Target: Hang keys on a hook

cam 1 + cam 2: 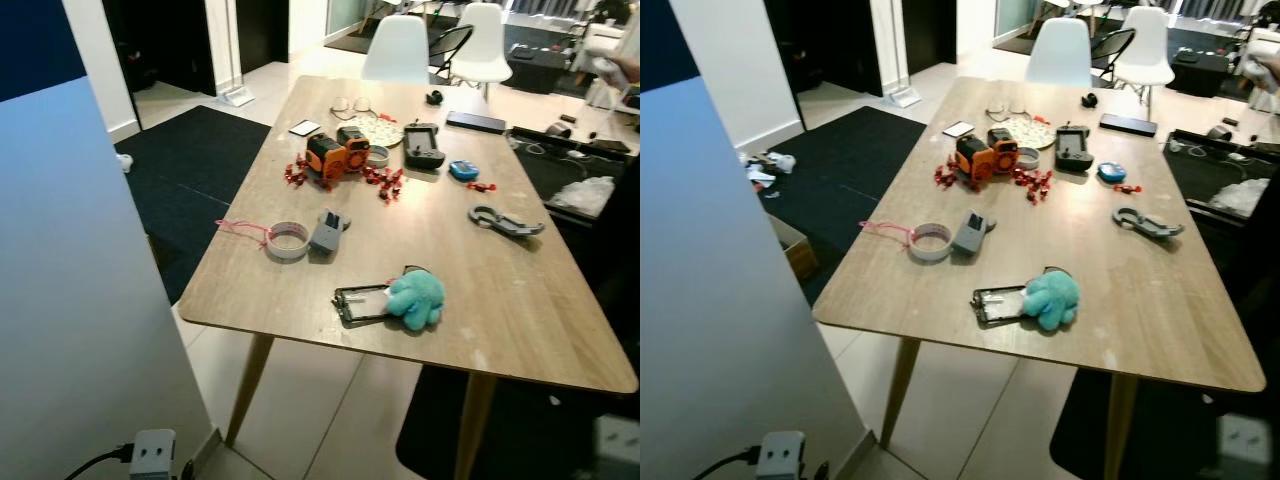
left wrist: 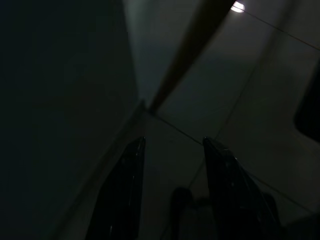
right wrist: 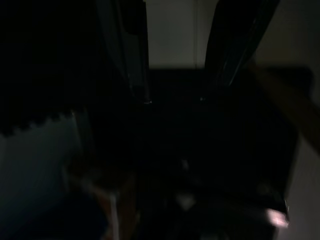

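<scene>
Keys: best guess is the dark flat bundle (image 1: 362, 303) near the table's near edge, touching the teal plush octopus (image 1: 415, 297) on its right; plush reads as a keychain charm, so I'd judge the two are joined, can't confirm; no hook spotted anywhere yet, so target location unknown.

Further in on the wooden table (image 1: 520, 310): grey fob-like block (image 1: 326, 231) touching a roll of tape (image 1: 287, 241) with a pink string trailing off to my left; grey carabiner-type clip (image 1: 505, 221) well apart on my right; orange gadget (image 1: 337, 155) ringed by small red bits mid-table; black controller (image 1: 422, 145) and blue disc (image 1: 463, 170) to the right of it; white chairs (image 1: 396, 50) at the far end.

Both arms hang low beside me, hence the dark wrist feeds; left gripper (image 2: 172, 170) fingers apart, nothing between them, tiled floor and a table leg below; right gripper (image 3: 175, 65) also spread and empty.

Judgement: approach stage, grab not started; table sits slightly to my right, so step in first.
</scene>
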Controlling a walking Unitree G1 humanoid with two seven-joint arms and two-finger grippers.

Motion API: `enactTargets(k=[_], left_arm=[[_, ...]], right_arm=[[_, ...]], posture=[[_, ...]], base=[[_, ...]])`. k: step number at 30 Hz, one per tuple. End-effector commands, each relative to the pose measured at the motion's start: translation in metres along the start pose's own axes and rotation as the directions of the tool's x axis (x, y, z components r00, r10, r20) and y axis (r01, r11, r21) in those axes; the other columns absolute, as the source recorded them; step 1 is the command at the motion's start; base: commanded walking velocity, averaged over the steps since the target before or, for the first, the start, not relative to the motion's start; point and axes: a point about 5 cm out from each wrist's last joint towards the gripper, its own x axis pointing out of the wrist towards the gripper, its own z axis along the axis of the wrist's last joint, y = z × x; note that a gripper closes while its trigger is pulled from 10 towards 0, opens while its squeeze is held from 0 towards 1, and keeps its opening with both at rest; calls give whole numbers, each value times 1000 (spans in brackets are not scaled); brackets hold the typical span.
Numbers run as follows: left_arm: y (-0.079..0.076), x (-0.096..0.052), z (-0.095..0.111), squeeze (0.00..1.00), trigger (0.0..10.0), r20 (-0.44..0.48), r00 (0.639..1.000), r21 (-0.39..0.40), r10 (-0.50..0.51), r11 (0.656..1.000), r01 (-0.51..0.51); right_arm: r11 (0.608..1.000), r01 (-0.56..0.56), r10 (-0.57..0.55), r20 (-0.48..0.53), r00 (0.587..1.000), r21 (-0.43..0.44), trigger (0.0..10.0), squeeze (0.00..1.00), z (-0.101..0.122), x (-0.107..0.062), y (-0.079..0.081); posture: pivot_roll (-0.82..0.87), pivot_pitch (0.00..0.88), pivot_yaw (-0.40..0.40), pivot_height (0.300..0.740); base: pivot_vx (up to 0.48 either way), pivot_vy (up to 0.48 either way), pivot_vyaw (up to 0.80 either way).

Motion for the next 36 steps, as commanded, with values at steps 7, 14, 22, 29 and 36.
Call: enactTargets(k=[7, 14, 22, 29, 36], left_arm=[[0, -3, -7, 0, 10000, -38, 999, 19, -9, 1000, 10], [2, -5, -14, 0, 10000, -68, 998, 9, 1, 1000, 0], [3, -9, -21, 0, 10000, -101, 995, 1, 8, 1000, -8], [3, -10, -23, 0, 10000, -111, 994, -3, 10, 1000, -11], [7, -9, -22, 0, 10000, -121, 993, 9, 8, 1000, -7]], right_arm=[[980, -48, -37, 413, 910, 194, 10000, 0, 132, 26, 2], [893, -438, 288, 611, 737, 107, 10000, 0, 206, 11, 77], [857, -514, 437, 479, 761, 34, 10000, 0, 164, 10, 104], [864, -481, 391, 405, 827, 149, 10000, 0, 123, 10, 96], [848, -503, 324, 589, 740, 166, 10000, 0, 158, 6, 80]], posture=[[66, 73, -37, 740], [68, 72, -43, 740], [74, 73, -55, 740], [85, 74, -51, 740], [71, 70, -33, 740]], base=[[0, 0, 0], [0, 0, 0], [0, 0, 0], [0, 0, 0], [0, 0, 0]])
